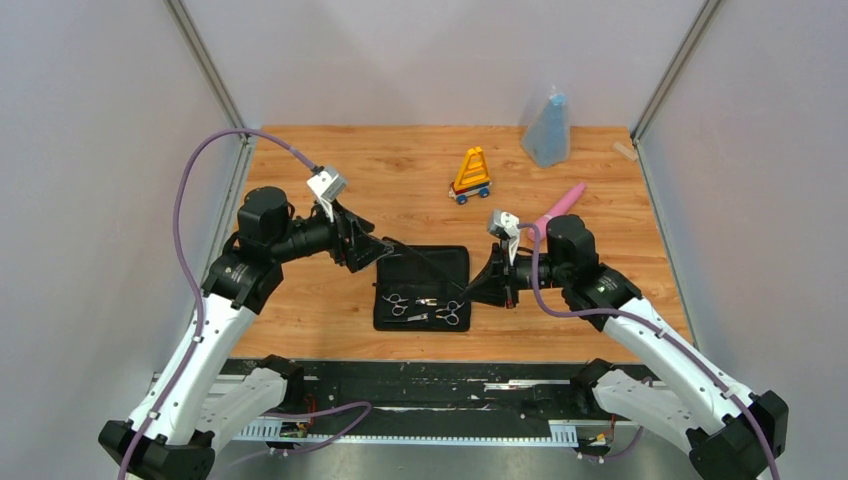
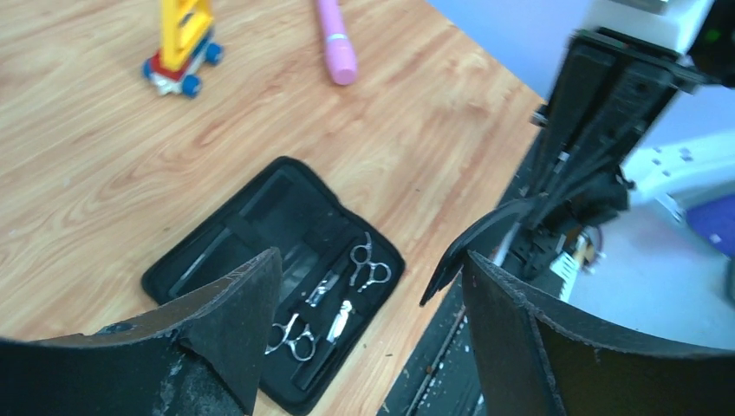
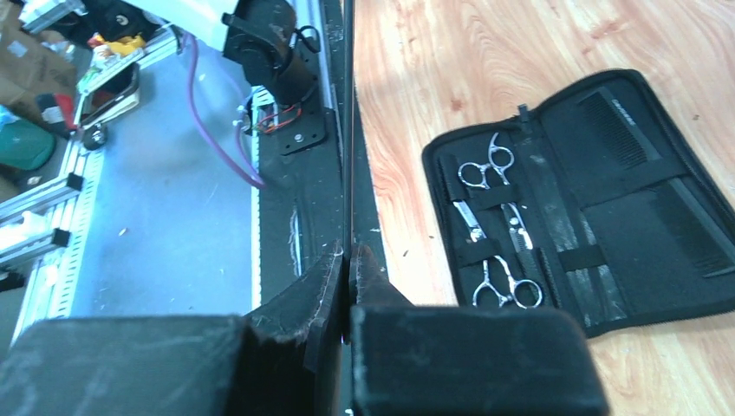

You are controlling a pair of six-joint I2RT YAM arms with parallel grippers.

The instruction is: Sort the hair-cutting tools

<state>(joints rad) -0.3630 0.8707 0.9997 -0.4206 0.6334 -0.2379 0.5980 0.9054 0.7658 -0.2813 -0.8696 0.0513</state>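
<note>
An open black case (image 1: 420, 262) lies flat on the wooden table between my grippers. Two silver scissors (image 1: 396, 302) (image 1: 450, 313) lie strapped in its near half; they also show in the right wrist view (image 3: 485, 169) (image 3: 511, 290). A black comb (image 3: 617, 130) sits in the case's far half. My right gripper (image 1: 480, 290) (image 3: 349, 253) is shut on a thin flat black comb (image 3: 347, 130), seen edge-on. The comb (image 1: 430, 265) reaches across the case to my left gripper (image 1: 386, 250) (image 2: 368, 256). The left gripper is open, with the comb's tip (image 2: 451, 269) between its fingers.
A yellow-orange wheeled toy (image 1: 471, 176) and a pink wand (image 1: 562, 203) lie behind the case. A blue bag (image 1: 548, 130) stands at the back right. The black rail (image 1: 420, 375) runs along the table's near edge.
</note>
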